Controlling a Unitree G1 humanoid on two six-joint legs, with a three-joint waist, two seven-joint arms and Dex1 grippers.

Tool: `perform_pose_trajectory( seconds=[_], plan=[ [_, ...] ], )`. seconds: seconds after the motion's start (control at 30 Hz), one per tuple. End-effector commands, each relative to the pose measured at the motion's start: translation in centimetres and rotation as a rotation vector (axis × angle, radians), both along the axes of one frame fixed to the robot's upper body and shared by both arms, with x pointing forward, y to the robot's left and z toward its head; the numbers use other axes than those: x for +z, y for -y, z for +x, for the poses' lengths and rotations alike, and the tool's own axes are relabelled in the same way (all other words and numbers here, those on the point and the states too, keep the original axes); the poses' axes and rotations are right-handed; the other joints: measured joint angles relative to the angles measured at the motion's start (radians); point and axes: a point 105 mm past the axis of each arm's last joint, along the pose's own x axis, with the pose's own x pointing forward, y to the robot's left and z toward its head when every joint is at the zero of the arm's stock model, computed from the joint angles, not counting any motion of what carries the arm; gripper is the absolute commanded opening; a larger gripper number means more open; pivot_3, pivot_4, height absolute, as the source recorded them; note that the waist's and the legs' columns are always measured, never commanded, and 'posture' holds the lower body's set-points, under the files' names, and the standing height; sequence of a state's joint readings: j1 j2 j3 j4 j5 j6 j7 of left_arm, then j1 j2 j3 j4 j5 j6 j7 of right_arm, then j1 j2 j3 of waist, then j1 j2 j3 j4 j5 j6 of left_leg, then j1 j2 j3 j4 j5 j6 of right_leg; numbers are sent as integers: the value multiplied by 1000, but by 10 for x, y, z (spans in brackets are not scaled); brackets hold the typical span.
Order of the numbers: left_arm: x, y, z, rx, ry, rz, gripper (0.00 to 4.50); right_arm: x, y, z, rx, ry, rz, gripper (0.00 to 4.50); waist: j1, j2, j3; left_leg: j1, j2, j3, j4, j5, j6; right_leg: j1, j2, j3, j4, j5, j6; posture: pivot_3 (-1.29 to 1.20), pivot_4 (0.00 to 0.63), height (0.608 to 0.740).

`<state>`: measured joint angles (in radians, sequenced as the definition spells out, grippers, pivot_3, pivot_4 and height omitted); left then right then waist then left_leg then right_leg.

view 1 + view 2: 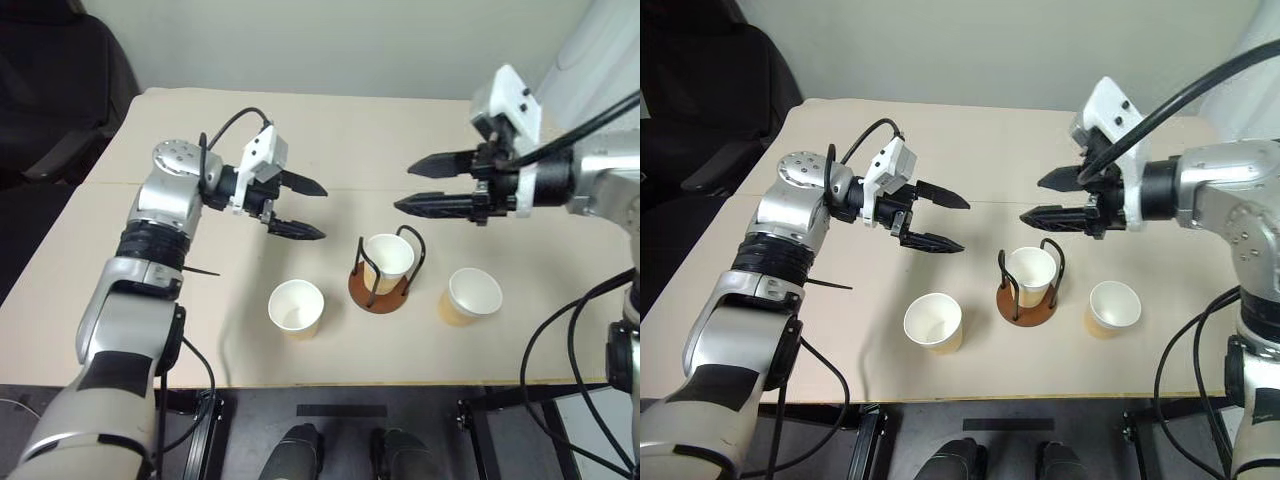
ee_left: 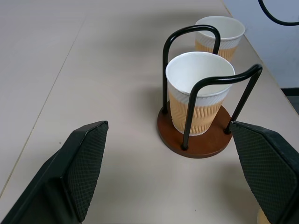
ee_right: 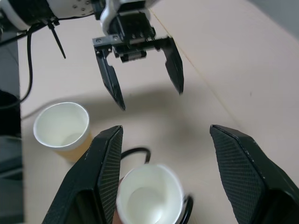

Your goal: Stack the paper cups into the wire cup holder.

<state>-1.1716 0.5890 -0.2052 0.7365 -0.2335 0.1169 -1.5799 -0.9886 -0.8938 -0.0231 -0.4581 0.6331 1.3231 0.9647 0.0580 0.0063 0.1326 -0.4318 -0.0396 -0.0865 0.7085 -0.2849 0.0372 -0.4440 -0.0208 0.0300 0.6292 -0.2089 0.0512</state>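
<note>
now one cup (image 1: 388, 256) sits upright inside the wire holder (image 1: 380, 291).

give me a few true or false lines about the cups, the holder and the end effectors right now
1. One paper cup sits upright inside the wire cup holder. True.
2. All three cups are stacked in the holder. False: two cups stand on the table, one on each side of it.
3. The right end effector grips a cup. False: it is open and empty above the holder.
4. The left end effector is open and empty. True.
</note>
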Motion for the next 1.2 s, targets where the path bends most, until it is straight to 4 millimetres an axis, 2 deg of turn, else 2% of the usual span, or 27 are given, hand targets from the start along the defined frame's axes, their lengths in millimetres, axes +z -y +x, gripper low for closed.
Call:
perform_pose_trajectory(
  seconds=[0.03, 0.23, 0.4, 0.47, 0.8, 1.2],
  plan=[
    [17, 3, -5, -46, 44, -16, 4500, -12, 21, -19, -28, -9, -123, 2960, 4, 0, 0, -1, 0, -1, 0, 0, 0, 0, 0, 0, -1, 0, 0, 0, 150, 740],
    [16, 5, -4, -50, 46, -17, 4500, -32, 40, -37, -31, -66, -237, 2960, 0, 0, 0, -1, 0, 0, 0, 0, 0, -1, 0, 0, 1, 0, 0, 0, 150, 740],
    [15, 6, -2, -50, 47, -17, 4500, -48, 46, -46, -20, -104, -292, 2960, -1, 0, 0, 0, 0, 2, 2, 0, 0, -1, 0, 2, 5, 0, 0, 0, 150, 740],
    [15, 6, -2, -51, 47, -18, 4500, -61, 49, -47, -23, -123, -330, 2960, 0, 0, 0, 1, 0, 2, 2, 0, 0, -1, 0, 2, 6, 0, 0, 0, 150, 740],
    [17, 6, -3, -56, 57, -14, 4500, -101, 72, -35, -54, -125, -460, 2960, 0, 0, 0, 2, 0, 3, 7, 0, 0, 0, -1, 3, 12, 0, 1, 0, 150, 740],
    [20, 6, -4, -52, 55, -12, 4500, -125, 72, -17, -18, -113, -511, 2960, -4, 0, 0, 4, 1, 6, 7, 0, 1, 0, -1, 5, 14, 0, 1, 0, 150, 740]
  ],
)
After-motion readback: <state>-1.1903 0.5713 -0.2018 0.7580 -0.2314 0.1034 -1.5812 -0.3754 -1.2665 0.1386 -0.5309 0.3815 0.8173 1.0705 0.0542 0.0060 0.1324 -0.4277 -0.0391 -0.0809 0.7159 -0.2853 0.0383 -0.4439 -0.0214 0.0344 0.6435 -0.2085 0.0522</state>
